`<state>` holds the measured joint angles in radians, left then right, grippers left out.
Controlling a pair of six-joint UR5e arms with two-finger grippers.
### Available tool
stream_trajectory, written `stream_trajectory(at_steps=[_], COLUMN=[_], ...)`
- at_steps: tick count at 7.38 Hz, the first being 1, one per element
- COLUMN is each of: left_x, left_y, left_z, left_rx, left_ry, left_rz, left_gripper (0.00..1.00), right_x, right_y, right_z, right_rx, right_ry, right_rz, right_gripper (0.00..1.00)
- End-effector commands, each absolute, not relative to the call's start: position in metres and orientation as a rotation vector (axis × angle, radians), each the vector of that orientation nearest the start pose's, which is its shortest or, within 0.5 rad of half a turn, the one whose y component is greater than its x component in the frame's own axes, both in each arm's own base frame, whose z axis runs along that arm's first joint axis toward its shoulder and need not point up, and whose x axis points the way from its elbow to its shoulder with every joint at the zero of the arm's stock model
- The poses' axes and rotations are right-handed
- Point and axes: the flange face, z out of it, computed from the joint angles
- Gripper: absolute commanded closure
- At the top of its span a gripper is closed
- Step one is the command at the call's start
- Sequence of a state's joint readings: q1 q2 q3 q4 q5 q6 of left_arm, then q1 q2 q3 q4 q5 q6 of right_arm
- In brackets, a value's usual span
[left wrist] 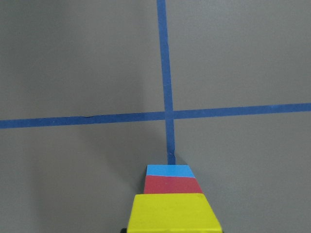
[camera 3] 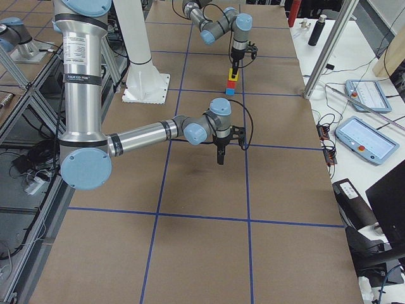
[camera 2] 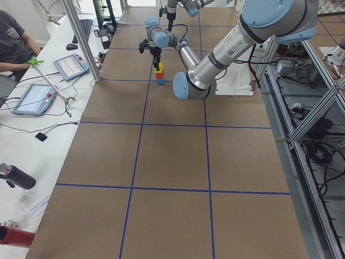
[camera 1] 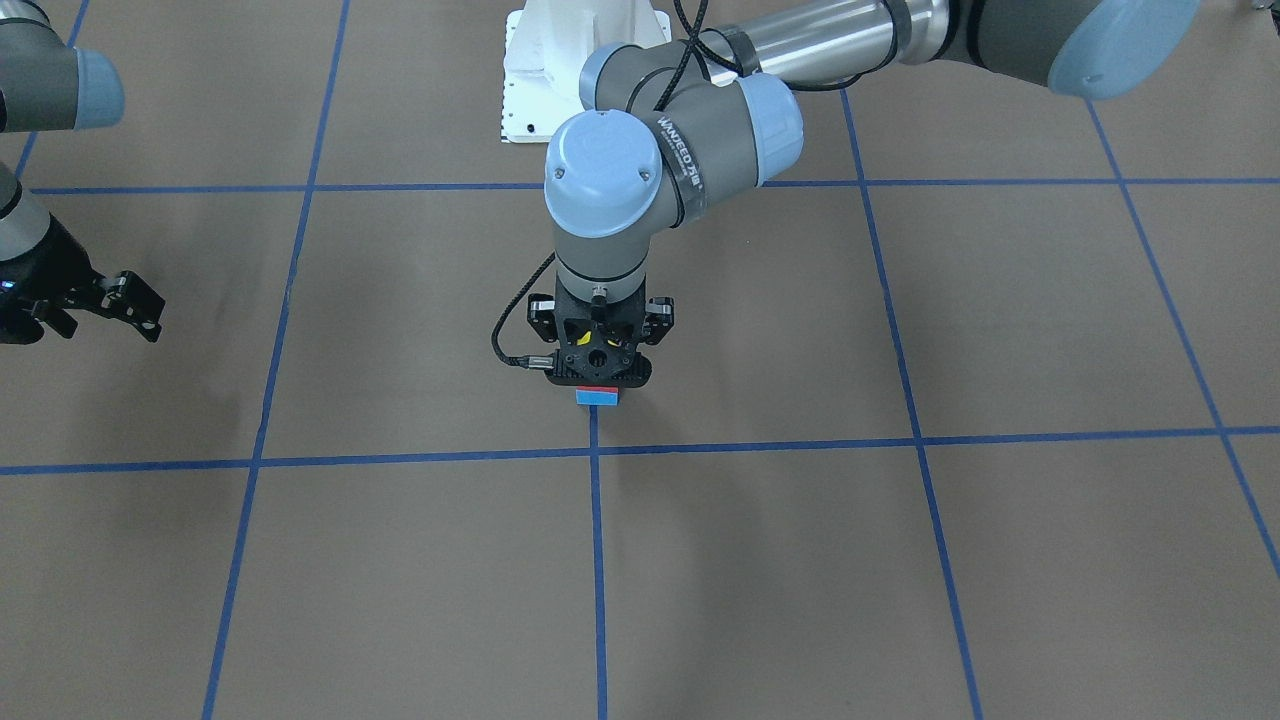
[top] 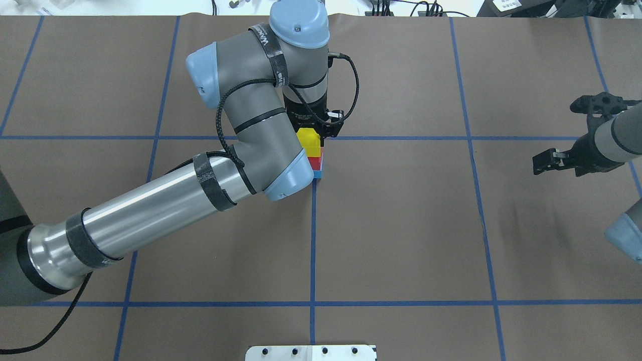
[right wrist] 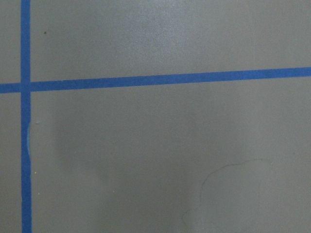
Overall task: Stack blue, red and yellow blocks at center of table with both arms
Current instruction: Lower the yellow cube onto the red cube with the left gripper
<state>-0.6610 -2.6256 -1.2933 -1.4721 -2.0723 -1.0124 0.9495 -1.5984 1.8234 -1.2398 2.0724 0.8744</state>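
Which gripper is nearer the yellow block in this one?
Left. The left gripper is right over the yellow block; the right gripper hangs far off to the robot's right, well apart from it.

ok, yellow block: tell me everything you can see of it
The yellow block is a small matte cube with plain faces and no visible marks. It sits upright and squarely on the red block, which rests on the blue block, beside a tape crossing on the table. The left gripper is directly over it. Its fingers clamp the block.
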Motion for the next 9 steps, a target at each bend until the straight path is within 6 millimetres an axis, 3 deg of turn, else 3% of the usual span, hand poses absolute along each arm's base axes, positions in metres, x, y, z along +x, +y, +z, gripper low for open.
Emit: stream_trajectory(at_steps=[1, 9], left_x=[0.5650, 0.5655], left_y=[-0.5462, -0.5453], left_z=[0.1003, 0.1007], left_rx=[-0.013, -0.004], left_ry=[0.823, 0.823], left_rz=[0.076, 0.094], left_gripper=[1.00, 1.00], right_x=[-0.2224, -0.2224], right_y=[-0.4574, -0.4574], right_z=[0.5211, 0.5211], right_rx=[0.067, 0.066], right_ry=[-0.728, -0.729], right_rz=[0.102, 0.105], right_gripper=[0.00, 0.00])
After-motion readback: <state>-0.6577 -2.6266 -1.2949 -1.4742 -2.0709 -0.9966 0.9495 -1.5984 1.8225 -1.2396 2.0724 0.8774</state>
